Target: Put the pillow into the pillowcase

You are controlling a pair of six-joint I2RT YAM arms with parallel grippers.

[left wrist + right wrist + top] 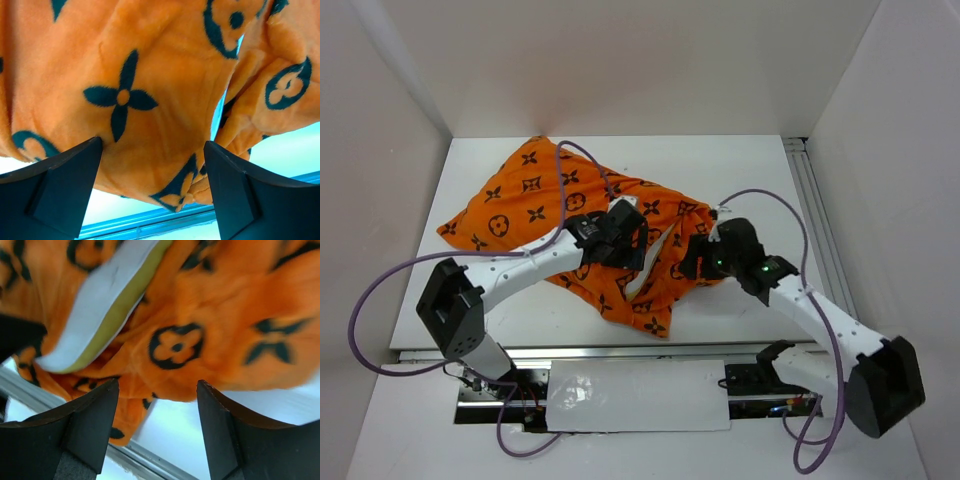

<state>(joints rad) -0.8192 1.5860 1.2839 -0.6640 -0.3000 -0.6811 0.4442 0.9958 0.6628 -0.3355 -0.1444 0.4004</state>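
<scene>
A white table (740, 165) inside white walls (620, 60), a metal rail (817, 215) along its right edge

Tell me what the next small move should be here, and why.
Probably close the right gripper on the pillowcase fold just ahead of it and tug that over the pillow. A strip of white pillow with its yellow seam shows at the opening, so the pillow is not fully in. Both the right gripper and the left gripper are open against the fabric.
</scene>
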